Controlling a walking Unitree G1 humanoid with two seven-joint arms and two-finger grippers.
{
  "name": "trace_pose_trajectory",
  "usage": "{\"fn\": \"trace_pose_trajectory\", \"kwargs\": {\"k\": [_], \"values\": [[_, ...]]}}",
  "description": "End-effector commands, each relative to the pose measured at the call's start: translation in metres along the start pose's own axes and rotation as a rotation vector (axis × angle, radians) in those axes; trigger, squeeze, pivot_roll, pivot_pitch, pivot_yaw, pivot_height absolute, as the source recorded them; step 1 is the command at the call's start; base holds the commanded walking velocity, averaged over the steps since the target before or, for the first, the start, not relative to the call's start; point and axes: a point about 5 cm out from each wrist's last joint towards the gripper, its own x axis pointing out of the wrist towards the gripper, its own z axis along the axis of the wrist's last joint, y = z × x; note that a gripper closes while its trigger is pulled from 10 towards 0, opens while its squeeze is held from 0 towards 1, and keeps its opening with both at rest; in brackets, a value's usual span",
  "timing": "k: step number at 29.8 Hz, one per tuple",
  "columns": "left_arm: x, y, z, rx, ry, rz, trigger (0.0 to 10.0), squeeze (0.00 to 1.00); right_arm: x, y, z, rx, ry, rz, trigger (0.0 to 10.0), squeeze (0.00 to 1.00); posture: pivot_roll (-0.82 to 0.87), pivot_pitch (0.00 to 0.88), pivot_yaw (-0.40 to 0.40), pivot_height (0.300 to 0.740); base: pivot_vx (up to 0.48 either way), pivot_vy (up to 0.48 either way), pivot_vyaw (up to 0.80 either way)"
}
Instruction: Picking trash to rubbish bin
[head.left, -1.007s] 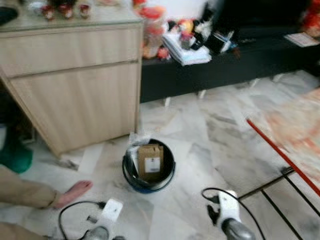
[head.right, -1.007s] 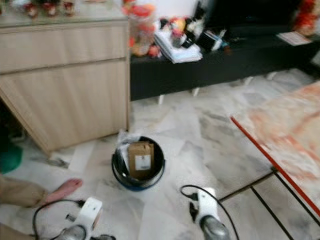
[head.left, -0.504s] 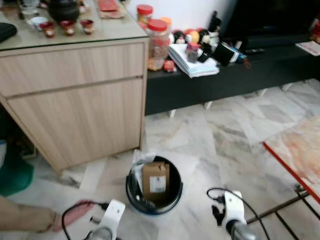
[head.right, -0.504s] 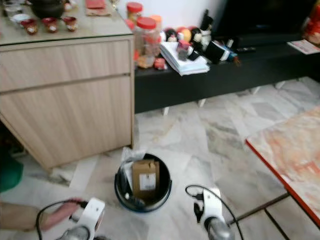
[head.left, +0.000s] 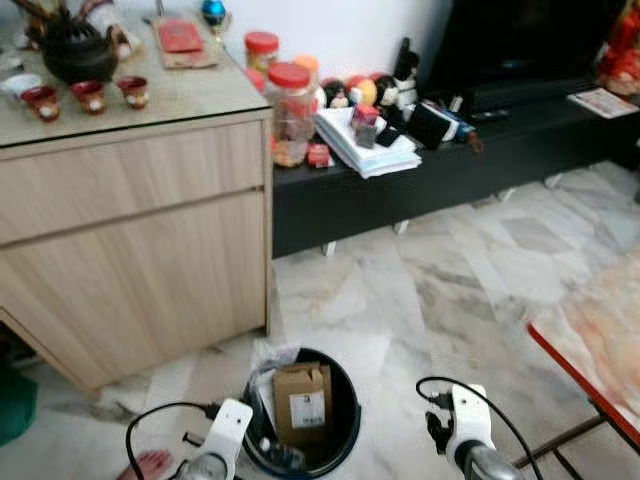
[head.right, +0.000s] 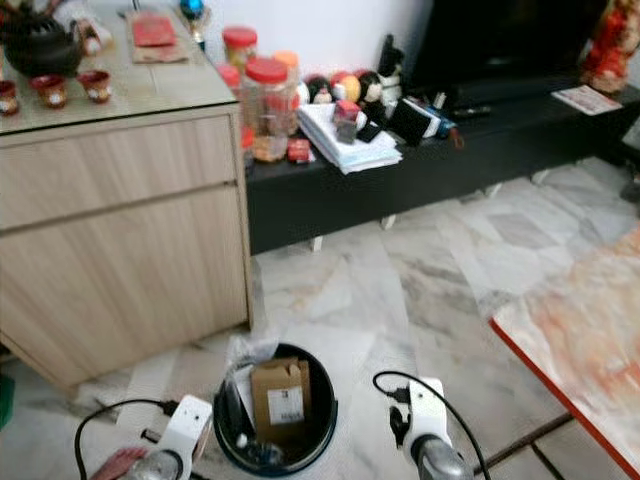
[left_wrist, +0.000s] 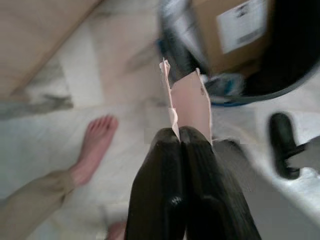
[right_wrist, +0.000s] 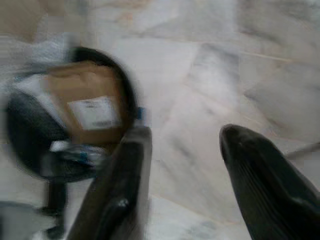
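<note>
A round black rubbish bin (head.left: 345, 437) stands on the marble floor just ahead of me, with a brown cardboard box (head.left: 303, 401) and crumpled plastic inside. In the left wrist view my left gripper (left_wrist: 179, 134) is shut on a torn piece of brown cardboard (left_wrist: 187, 100), held beside the bin (left_wrist: 280, 60). My left wrist (head.left: 222, 435) shows low on the left of the bin. In the right wrist view my right gripper (right_wrist: 185, 150) is open, with nothing between its fingers, over bare floor next to the bin (right_wrist: 30, 145). Its wrist (head.left: 465, 430) sits right of the bin.
A light wood cabinet (head.left: 130, 240) with a teapot and cups stands at the left. A low black TV bench (head.left: 450, 160) with jars, papers and clutter runs along the wall. A red-edged table (head.left: 600, 340) is at the right. A person's bare foot (left_wrist: 95, 145) rests on the floor near the bin.
The camera has tilted up and moved nearer; the bin now sits lower in view, between my two wrists. The person's foot has slipped toward the bottom left corner.
</note>
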Motion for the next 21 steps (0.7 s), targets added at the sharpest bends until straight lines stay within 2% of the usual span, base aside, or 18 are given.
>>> {"fn": "trace_pose_trajectory", "kwargs": {"k": [1,6,8,10,11,12,13,14,15,21], "values": [[0.001,-0.007,0.008,-0.005,-0.031,-0.016,10.0,0.0,-0.002,-0.009,0.0,-0.005,-0.003,-0.022,10.0,0.0,0.09,0.106,-0.114,0.74,0.0,0.0,0.0],[0.003,-0.007,0.027,0.0,-0.091,-0.023,10.0,0.0,0.001,-0.005,0.009,-0.04,-0.019,0.018,10.0,0.0,0.09,0.11,-0.118,0.74,0.0,0.0,0.0],[0.004,-0.005,0.041,-0.023,-0.139,-0.023,10.0,0.0,0.003,0.0,0.018,-0.053,-0.04,0.067,10.0,0.0,0.09,0.118,-0.123,0.74,0.0,0.0,0.0],[0.004,-0.005,0.041,-0.023,-0.139,-0.023,10.0,0.0,0.003,0.0,0.018,-0.053,-0.04,0.067,10.0,0.0,0.09,0.118,-0.123,0.74,0.0,0.0,0.0],[0.005,-0.003,0.059,-0.05,-0.202,-0.018,10.0,0.0,0.005,0.007,0.027,-0.052,-0.061,0.135,10.0,0.0,0.09,0.118,-0.123,0.74,0.0,0.0,0.0],[0.005,-0.003,0.059,-0.05,-0.202,-0.018,10.0,0.0,0.005,0.007,0.027,-0.052,-0.061,0.135,10.0,0.0,0.09,0.118,-0.123,0.74,0.0,0.0,0.0],[0.005,-0.002,0.069,-0.068,-0.24,-0.017,10.0,0.0,0.006,0.012,0.033,-0.062,-0.077,0.18,10.0,0.0,0.08,0.121,-0.126,0.74,0.0,0.0,0.0],[0.004,-0.001,0.091,-0.096,-0.314,-0.026,10.0,0.0,0.008,0.022,0.045,-0.077,-0.109,0.268,10.0,0.0,0.07,0.121,-0.127,0.74,0.0,0.0,0.0],[0.004,-0.001,0.099,-0.103,-0.343,-0.033,10.0,0.0,0.008,0.026,0.05,-0.08,-0.122,0.301,10.0,0.0,0.07,0.121,-0.127,0.74,0.0,0.0,0.0],[0.0,-0.007,0.129,-0.109,-0.438,-0.092,10.0,0.0,0.008,0.051,0.065,-0.113,-0.153,0.492,10.0,0.0,0.06,0.128,-0.126,0.74,0.0,0.0,0.0]]}}
